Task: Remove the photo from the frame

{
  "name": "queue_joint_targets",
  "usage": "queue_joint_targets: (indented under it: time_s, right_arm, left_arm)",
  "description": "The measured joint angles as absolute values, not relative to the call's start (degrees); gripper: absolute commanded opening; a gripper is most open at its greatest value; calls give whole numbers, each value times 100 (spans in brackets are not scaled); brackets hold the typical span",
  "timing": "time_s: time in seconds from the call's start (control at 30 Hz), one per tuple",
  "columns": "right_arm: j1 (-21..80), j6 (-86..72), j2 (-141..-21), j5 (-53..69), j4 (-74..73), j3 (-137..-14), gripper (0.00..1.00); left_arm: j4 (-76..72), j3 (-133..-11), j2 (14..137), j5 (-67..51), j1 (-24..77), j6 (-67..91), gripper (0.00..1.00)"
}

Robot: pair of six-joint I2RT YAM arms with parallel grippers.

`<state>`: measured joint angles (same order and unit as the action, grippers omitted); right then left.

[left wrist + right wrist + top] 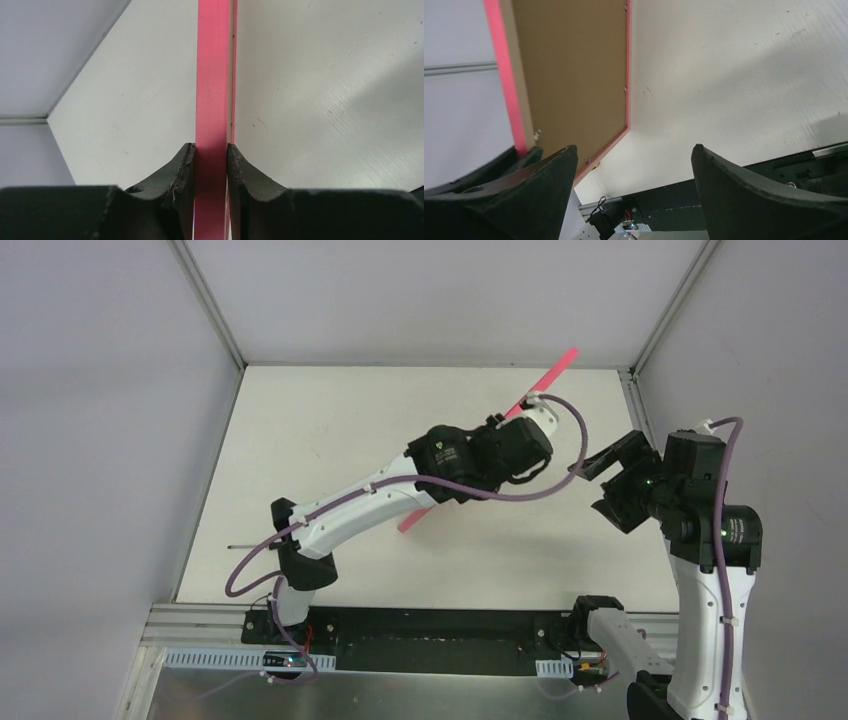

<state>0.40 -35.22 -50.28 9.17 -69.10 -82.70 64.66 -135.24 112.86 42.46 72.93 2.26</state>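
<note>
The pink frame point(548, 377) hangs edge-on above the table, tilted from the far right down to the near left. My left gripper point(515, 418) is shut on its rim. In the left wrist view the pink edge point(212, 75) runs straight up between the two black pads, and the left gripper point(211, 151) pinches it. The right wrist view shows the frame's back, a brown board point(569, 70) with small metal tabs point(537, 133) inside the pink rim point(504, 75). The photo's picture side is hidden. My right gripper point(606, 483) stands open to the frame's right, and this gripper point(634, 155) has nothing between its fingers.
The white table point(330, 440) is closed in by grey walls on the left, back and right. A metal rail and black base plate point(430, 640) run along the near edge. A thin dark rod point(245, 544) lies near the left edge.
</note>
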Motion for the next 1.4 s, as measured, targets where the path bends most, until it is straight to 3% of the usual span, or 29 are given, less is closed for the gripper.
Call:
queue_joint_targets:
  time_s: [0.43,0.83,1.4]
  right_arm:
    - [40,-3273,-5435,1076,-6943,-7804,88]
    - [40,-3188,-6372,1509,-6477,-7776,92]
    - [174,-3186,-6742,1675,-6267,-7765,99]
  left_arm:
    - [6696,-13491,10490,2790,5092,1592,0]
    - [6600,-12512,9773,1647,3688,2412,0]
    - [5131,-9450,8066,-764,1288,3103,0]
